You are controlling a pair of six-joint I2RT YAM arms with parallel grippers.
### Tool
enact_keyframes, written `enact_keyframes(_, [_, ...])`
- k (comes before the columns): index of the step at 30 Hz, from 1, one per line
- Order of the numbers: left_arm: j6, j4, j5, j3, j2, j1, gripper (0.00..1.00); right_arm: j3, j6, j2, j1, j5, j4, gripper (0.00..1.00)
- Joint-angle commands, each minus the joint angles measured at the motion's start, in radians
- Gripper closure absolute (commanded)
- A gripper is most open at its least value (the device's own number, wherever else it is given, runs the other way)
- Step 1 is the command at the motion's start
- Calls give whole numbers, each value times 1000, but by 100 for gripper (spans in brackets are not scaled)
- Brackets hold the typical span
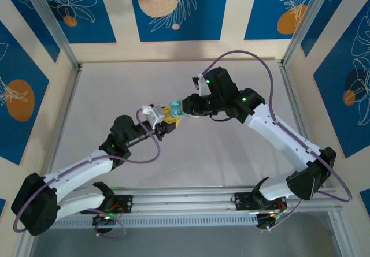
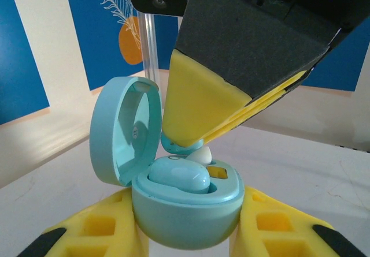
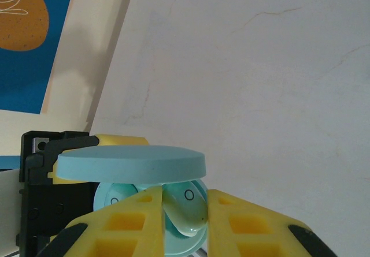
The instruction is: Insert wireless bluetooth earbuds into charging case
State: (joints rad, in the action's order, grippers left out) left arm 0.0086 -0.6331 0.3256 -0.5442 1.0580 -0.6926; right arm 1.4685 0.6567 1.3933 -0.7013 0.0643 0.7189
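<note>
In the left wrist view my left gripper is shut on the base of a pale teal charging case, held above the table. Its lid stands open on the left. One teal earbud lies seated in the case beside an empty slot. My right gripper is shut on a second mint earbud, and its yellow fingers come down onto the case, the earbud's white tip at the slot's edge. From above, both grippers meet at the case mid-table.
The pale tabletop stretches all around the two arms. Aluminium posts and blue patterned walls stand at the back and sides. A rail runs along the near edge between the arm bases.
</note>
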Motion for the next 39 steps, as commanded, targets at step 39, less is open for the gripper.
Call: enact_keyframes(39, [-41, -95, -1, -22, -16, -13, 74, -7, -114, -52, -24, 47, -8, 64])
